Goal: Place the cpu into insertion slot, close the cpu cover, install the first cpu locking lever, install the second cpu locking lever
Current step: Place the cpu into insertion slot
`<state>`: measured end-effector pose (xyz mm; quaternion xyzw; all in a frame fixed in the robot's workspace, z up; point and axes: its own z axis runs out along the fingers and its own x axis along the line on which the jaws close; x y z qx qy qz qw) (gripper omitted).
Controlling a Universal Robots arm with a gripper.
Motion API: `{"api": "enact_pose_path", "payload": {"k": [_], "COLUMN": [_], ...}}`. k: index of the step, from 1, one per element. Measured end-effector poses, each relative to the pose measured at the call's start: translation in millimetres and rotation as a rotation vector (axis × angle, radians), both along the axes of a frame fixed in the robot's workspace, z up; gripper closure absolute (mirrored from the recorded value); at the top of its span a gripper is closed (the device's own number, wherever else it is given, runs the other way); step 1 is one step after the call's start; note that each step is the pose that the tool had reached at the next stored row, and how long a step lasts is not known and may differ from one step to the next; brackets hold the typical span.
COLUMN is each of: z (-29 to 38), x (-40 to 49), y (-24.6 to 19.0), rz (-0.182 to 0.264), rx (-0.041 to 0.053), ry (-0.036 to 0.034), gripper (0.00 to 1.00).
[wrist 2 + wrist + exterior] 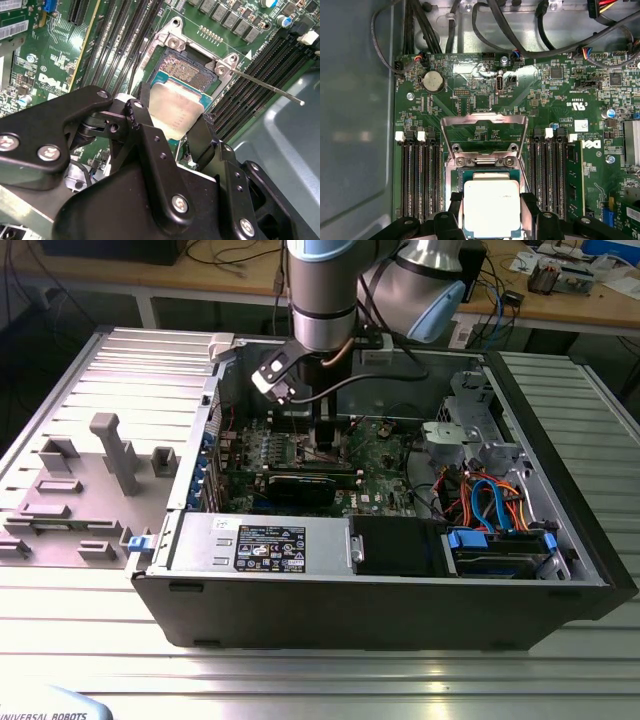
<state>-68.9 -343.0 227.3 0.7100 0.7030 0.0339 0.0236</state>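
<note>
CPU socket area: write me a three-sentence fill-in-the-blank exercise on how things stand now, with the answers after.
1. The gripper is ___ (open/shut) on the cpu, a finger on each side.
2. The cpu cover stands ___ (open/closed), swung off the insertion slot.
3. The circuit board around the slot is coloured ___.
Missing words: shut; open; green.

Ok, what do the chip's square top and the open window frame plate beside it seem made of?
The small flat square dull-silver cpu looks topped with matte metal: even grey, soft diffuse sheen. The thin silver-grey windowed cpu cover, hinged open, looks like bare stamped sheet metal, with brighter glints along its bent edges. Which alloys, I can't tell.
</note>
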Motion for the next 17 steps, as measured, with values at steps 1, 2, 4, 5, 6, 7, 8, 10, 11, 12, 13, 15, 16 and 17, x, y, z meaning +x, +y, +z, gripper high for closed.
{"api": "enact_pose_path", "payload": {"k": [1, 2, 4, 5, 6, 7, 8, 10, 11, 12, 13, 15, 16, 17], "z": [-1.3, -4.2, -6.6, -8.0, -9.0, -9.6, -10.5, -16.7, -21.7, -24.5, -25.3, -27.6, -28.3, -28.8], "x": [0.0, -0.2, -0.4, -0.6, -0.8, -1.1, -1.5, -3.0, -4.0, -4.3, -4.4, -4.4, -4.5, -4.5], "y": [0.0, 0.0, 0.1, 0.2, 0.4, 0.6, 0.9, 2.7, 4.0, 4.1, 4.1, 4.2, 4.2, 4.3], "rz": [0.000, 0.000, 0.000, 0.000, 0.000, 0.000, -0.001, -0.001, -0.001, -0.001, -0.001, -0.001, -0.001, -0.001], "rx": [0.0000, 0.0001, 0.0000, 0.0000, 0.0000, 0.0000, -0.0001, -0.0001, -0.0001, -0.0001, -0.0002, -0.0002, -0.0003, -0.0004], "ry": [0.0001, 0.0001, 0.0001, 0.0001, 0.0000, 0.0002, 0.0001, 0.0001, 0.0001, 0.0001, 0.0001, 0.0002, 0.0005, 0.0005], "gripper": [0.46, 0.46, 0.46, 0.46, 0.46, 0.46, 0.46, 0.46, 0.46, 0.46, 0.46, 0.46, 0.46, 0.46]}}
